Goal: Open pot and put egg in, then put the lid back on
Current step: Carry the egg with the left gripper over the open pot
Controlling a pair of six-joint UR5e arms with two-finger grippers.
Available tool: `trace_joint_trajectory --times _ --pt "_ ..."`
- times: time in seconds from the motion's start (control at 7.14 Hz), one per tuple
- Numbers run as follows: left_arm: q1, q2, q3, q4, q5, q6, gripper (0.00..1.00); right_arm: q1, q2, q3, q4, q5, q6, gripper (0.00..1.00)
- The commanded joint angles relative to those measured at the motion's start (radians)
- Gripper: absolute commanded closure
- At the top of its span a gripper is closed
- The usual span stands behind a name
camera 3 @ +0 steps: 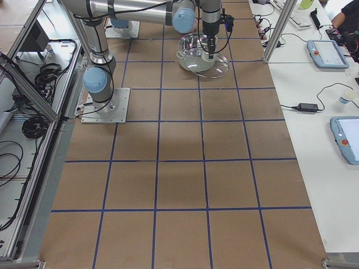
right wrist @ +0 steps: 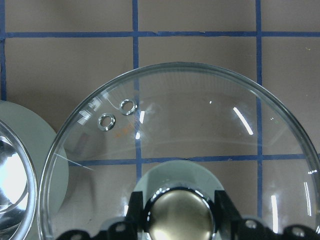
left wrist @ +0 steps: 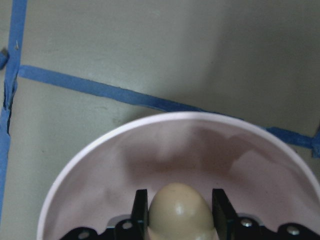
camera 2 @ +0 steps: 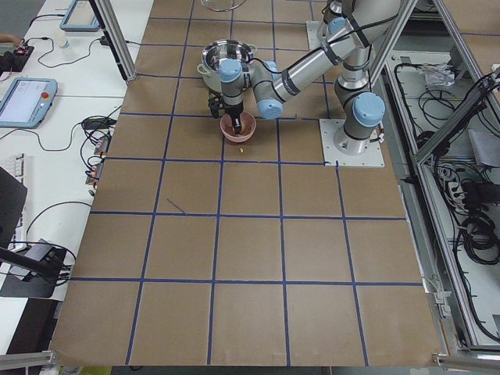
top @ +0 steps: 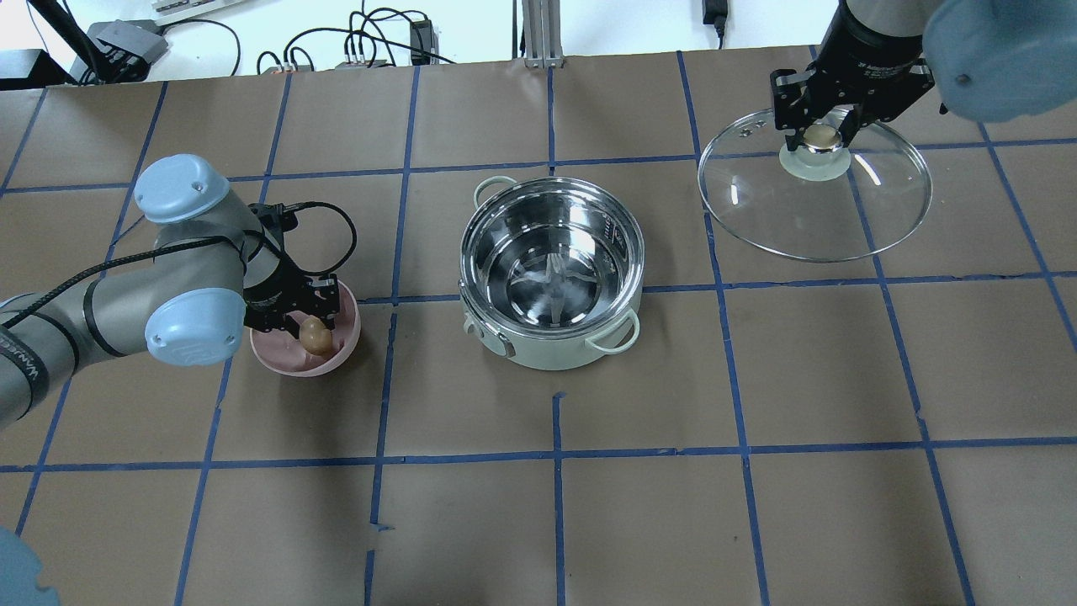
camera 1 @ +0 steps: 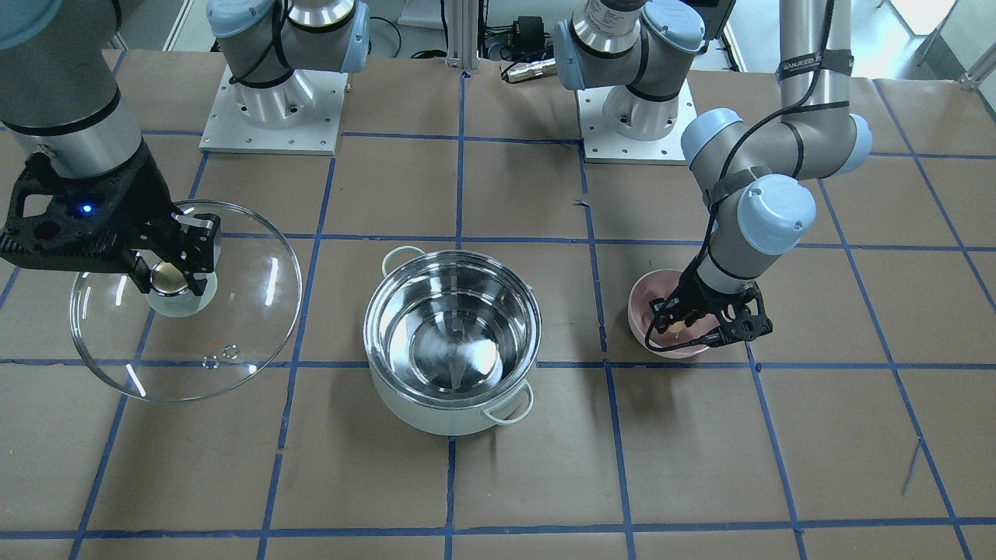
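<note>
Brown paper gridded with blue tape covers the bench (top: 471,530). Left jaws are narrowed onto the small tan-brown oval egg (top: 315,336), one finger against each side, low inside the pale pink bowl (top: 286,359). Right jaws are clamped on the gold-metal knob (right wrist: 180,212) of the round clear glass lid (top: 808,210), held off to one side. Between the arms stands the wide mint-green pot (top: 547,352), uncovered, steel inside bare. Cables (top: 370,38) trail beyond the far edge.
</note>
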Motion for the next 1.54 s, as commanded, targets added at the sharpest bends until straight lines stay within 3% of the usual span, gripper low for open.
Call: trace_joint_trajectory --times 0.0,0.42,0.7,0.98,1.4 --pt "-0.003 0.072 0.082 -0.157 -0.003 -0.002 0.98 0.001 0.001 0.001 -0.013 0.002 -0.004 0.67" --pt "-0.105 0.115 0.176 -0.227 -0.060 0.001 0.98 -0.003 0.001 -0.001 -0.015 0.034 -0.002 0.67" --pt "-0.217 0.101 0.301 -0.308 -0.071 -0.110 0.98 -0.003 0.001 -0.001 -0.013 0.042 -0.002 0.67" --pt "-0.337 0.078 0.354 -0.294 -0.128 -0.250 0.98 -0.003 0.001 -0.001 -0.013 0.040 -0.002 0.67" --pt "-0.518 -0.069 0.432 -0.202 -0.038 -0.361 0.98 -0.005 0.001 0.001 -0.015 0.039 -0.024 0.67"
